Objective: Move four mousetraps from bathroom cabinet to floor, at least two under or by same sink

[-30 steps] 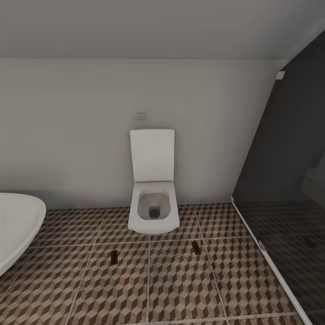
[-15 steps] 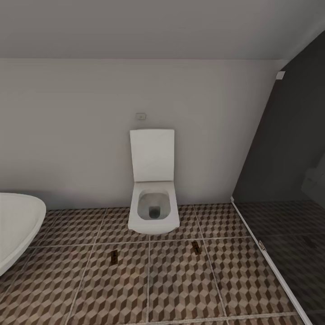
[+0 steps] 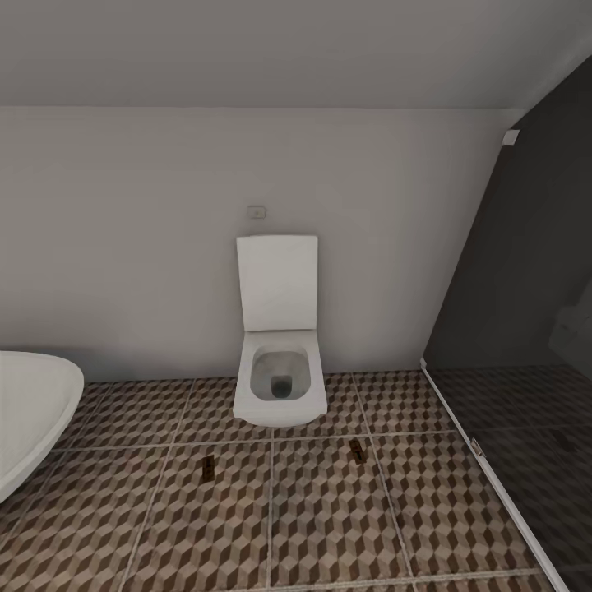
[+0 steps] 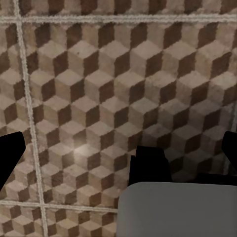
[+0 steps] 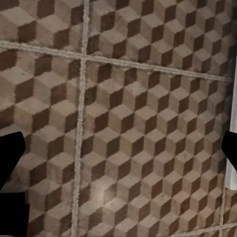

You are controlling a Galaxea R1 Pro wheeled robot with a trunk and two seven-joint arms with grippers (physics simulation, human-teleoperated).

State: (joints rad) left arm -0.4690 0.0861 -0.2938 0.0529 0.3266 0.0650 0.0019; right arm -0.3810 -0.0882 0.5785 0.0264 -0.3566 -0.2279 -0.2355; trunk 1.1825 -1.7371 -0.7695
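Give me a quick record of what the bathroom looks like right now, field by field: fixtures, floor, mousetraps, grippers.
Fixtures: white wall-hung toilet, lid up; rounded white sink at left; dark glass shower screen at right
Floor: brown-and-beige cube-pattern tiles
Mousetraps: two small dark-brown flat plates on the tiles in front of the toilet, one left, one right, apart
Grippers: left and right open over bare tiles

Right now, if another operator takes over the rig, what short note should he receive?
Left gripper: open, empty, fingers apart above the bathroom floor.
Right gripper: open, empty, also over tiles.
Two mousetraps lie on the tiles in front of the toilet: one at its left, one at its right. The white sink is at the left edge.
Done: two traps on the floor.
Left: the other two traps, and at least two beside the sink; the cabinet is out of frame.
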